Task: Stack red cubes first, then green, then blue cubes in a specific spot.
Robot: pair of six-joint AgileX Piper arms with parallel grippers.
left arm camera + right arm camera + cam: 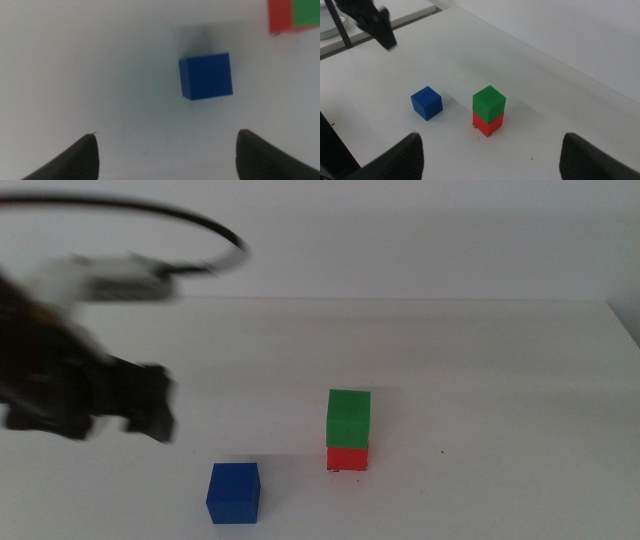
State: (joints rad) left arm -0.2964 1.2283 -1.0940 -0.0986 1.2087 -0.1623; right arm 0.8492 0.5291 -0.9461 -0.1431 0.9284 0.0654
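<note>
Middle view: plain white bench (480, 360); green cube (349, 418) sits on red cube (347, 458), blue cube (234, 492) alone nearby; left claw (150, 405), blurred, hangs above the bench.
Left wrist view: left claw's jaws spread wide, empty, over bare bench near the blue cube.
Right wrist view: right claw (490, 152) wide open, empty, well apart from the cubes.

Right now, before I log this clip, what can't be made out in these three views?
- Left claw: motion-blurred in the middle view; its arm is cut by the left edge.
- Right claw: outside the middle view; only its tips show in its own wrist view.
- Red cube: top face hidden under the green cube.
- Red and green cubes in the left wrist view: cut off by the corner.
- Blue cube: far sides unseen.
</note>
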